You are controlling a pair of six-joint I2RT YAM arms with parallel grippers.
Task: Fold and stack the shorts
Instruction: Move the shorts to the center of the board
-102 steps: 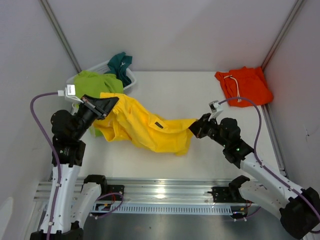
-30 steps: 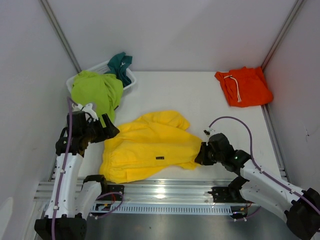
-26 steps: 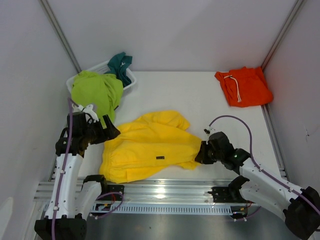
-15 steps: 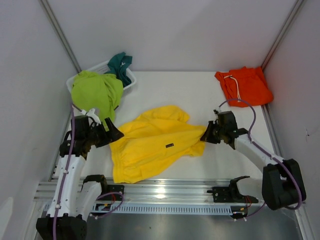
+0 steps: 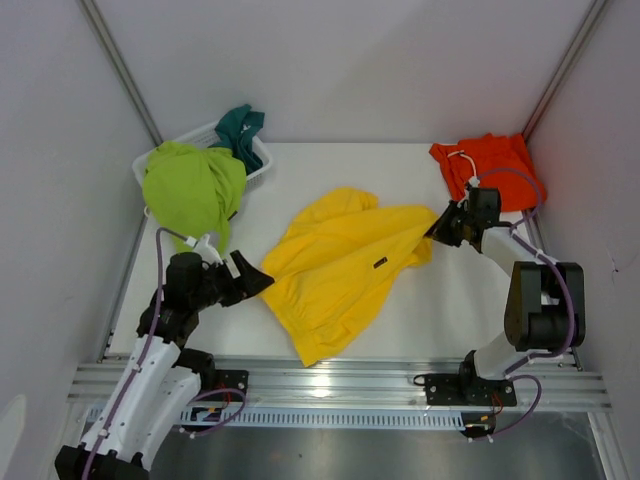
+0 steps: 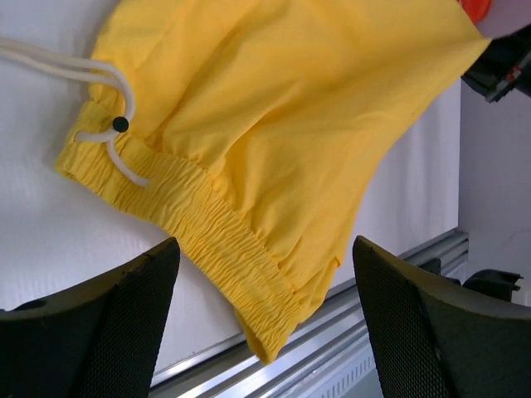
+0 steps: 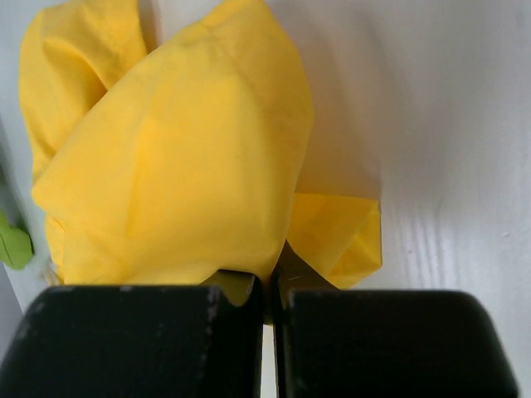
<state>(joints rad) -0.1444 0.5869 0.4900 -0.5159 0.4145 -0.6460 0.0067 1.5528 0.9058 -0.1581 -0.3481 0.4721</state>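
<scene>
The yellow shorts [image 5: 340,265] lie spread slantwise across the middle of the table, with a small dark label [image 5: 381,263] facing up. My right gripper [image 5: 438,228] is shut on their far right leg edge, and the pinched fabric [image 7: 182,157] bunches at the closed jaws [image 7: 270,286]. My left gripper [image 5: 256,284] stands open beside the shorts' left edge. In the left wrist view the elastic waistband [image 6: 216,240] runs from the upper left down between the spread fingers [image 6: 91,323], with the white drawstring at the upper left. The orange shorts [image 5: 490,170] lie at the back right.
A white basket [image 5: 262,158] stands at the back left with lime-green shorts [image 5: 195,185] draped over its front and teal shorts [image 5: 240,125] on its far rim. A metal rail [image 5: 330,378] runs along the table's near edge. Grey walls close in on both sides.
My right gripper has dragged the yellow shorts toward the back right, near the orange shorts. The open left gripper has swung rightward and nearer.
</scene>
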